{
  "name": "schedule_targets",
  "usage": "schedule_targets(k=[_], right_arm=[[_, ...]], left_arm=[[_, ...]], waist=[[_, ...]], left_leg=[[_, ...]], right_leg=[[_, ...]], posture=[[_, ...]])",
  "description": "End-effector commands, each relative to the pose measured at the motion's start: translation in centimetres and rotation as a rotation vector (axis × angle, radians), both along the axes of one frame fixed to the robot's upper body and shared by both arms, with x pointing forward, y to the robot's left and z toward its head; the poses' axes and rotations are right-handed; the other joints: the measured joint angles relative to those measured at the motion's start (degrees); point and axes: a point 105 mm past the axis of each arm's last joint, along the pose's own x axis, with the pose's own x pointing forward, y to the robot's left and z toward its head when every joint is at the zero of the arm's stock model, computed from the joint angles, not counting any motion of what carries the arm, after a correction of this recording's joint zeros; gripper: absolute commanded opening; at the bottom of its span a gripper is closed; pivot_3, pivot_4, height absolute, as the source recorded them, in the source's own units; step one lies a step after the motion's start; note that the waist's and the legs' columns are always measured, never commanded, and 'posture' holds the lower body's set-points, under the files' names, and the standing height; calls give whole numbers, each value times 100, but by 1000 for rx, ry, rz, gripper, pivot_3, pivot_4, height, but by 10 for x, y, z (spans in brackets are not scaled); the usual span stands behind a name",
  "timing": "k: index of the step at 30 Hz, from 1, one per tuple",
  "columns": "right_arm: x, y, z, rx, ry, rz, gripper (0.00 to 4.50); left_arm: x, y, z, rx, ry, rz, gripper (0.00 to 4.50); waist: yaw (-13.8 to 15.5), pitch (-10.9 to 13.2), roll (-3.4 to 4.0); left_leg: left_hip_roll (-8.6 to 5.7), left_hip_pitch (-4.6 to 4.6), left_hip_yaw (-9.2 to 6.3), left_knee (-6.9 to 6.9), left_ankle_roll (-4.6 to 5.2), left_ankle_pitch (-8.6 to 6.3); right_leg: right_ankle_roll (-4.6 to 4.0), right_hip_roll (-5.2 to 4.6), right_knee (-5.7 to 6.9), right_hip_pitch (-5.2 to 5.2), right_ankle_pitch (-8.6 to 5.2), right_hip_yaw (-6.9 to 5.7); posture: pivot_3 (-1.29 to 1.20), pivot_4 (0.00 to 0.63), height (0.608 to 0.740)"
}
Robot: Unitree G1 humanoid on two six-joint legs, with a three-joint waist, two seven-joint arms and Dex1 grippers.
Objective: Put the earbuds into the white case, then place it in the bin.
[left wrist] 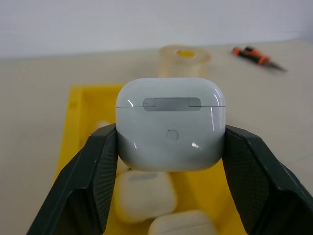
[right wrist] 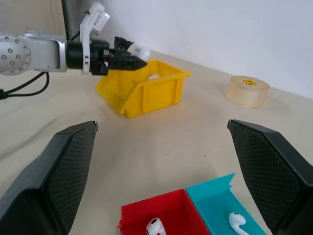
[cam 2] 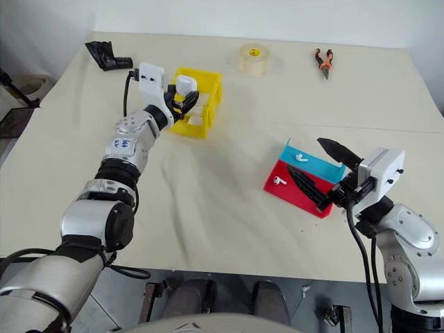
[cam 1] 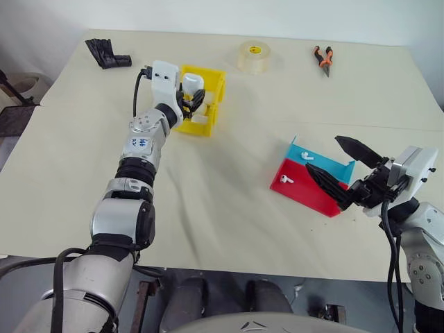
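My left gripper point(cam 1: 193, 97) is shut on the white case point(left wrist: 170, 125), whose lid is closed, with one finger on each side of it. It holds the case just above the yellow bin point(cam 1: 196, 127) at the table's far left of centre. Several more white cases point(left wrist: 144, 196) lie inside the bin. One earbud point(cam 1: 286, 180) lies in the red tray point(cam 1: 305, 195) and another earbud point(cam 1: 307, 156) in the blue tray point(cam 1: 334, 166). My right gripper point(cam 1: 323, 152) hangs open beside those trays with nothing between its fingers.
A roll of clear tape point(cam 1: 254, 57) and orange-handled pliers point(cam 1: 322, 59) lie along the far side of the table. A black object point(cam 1: 107, 53) sits at the far left corner. Bare cream table spreads between the bin and the trays.
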Motion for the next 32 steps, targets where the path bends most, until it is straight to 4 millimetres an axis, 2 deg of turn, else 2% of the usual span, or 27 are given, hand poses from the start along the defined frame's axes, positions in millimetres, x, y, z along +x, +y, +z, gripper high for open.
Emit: schedule_targets(k=[1,2,5,9,11,14,17,21,25,32], right_arm=[[-7,6,11,4,-61,13,4500],[-7,6,11,4,-61,13,4500],[-7,6,10,0,-60,18,4500],[-6,3,9,-12,-48,37,4500],[-6,3,6,-38,-30,64,4500],[-8,3,-1,-73,18,115,4500],[-10,-2,-8,-118,62,146,4500],[-9,-13,-19,-191,92,140,4500],[-7,-23,-24,-198,98,98,4500],[-7,-31,-27,-181,86,33,4500]], left_arm=[[-8,-11,27,43,-138,-107,4304],[-11,-13,28,47,-159,-141,4464],[-29,-19,31,74,-227,-286,4464],[-67,-17,17,168,-260,-518,4464],[-91,-13,4,225,-254,-647,4464],[-121,0,-9,281,-265,-743,4464],[-135,19,-21,346,-249,-707,4464],[-149,38,-38,393,-188,-689,4464],[-139,55,-40,451,-213,-599,4464],[-137,52,-37,413,-224,-579,4464]], waist=[[-1,3,-5],[4,3,-5],[-4,3,-5],[-65,2,-3],[-114,1,-1],[-142,1,-1],[-141,1,-1],[-106,1,-1],[-38,0,0],[-5,0,1]], left_leg=[[0,-6,4,4,0,0],[0,-10,4,7,0,0],[-1,-9,4,9,0,0],[3,-7,6,7,-1,0],[5,-5,7,4,-2,1],[7,-5,6,8,-3,1],[8,-2,6,12,-2,1],[7,1,1,14,0,0],[7,8,-5,15,1,0],[6,14,-5,15,3,-2]], right_leg=[[0,-3,16,-15,0,0],[0,-3,19,-18,0,0],[0,-4,22,-18,0,1],[0,-2,24,-20,0,3],[-1,-1,26,-20,0,5],[-1,0,28,-20,0,14],[-1,0,24,-12,0,22],[-1,-2,18,-2,0,30],[-2,-2,-9,20,0,30],[-1,-2,-22,33,0,18]], posture=[[0,150,740],[0,150,740],[0,150,740],[0,150,740],[0,150,740],[0,150,740],[0,150,740],[0,150,740],[0,150,740],[0,150,740]])
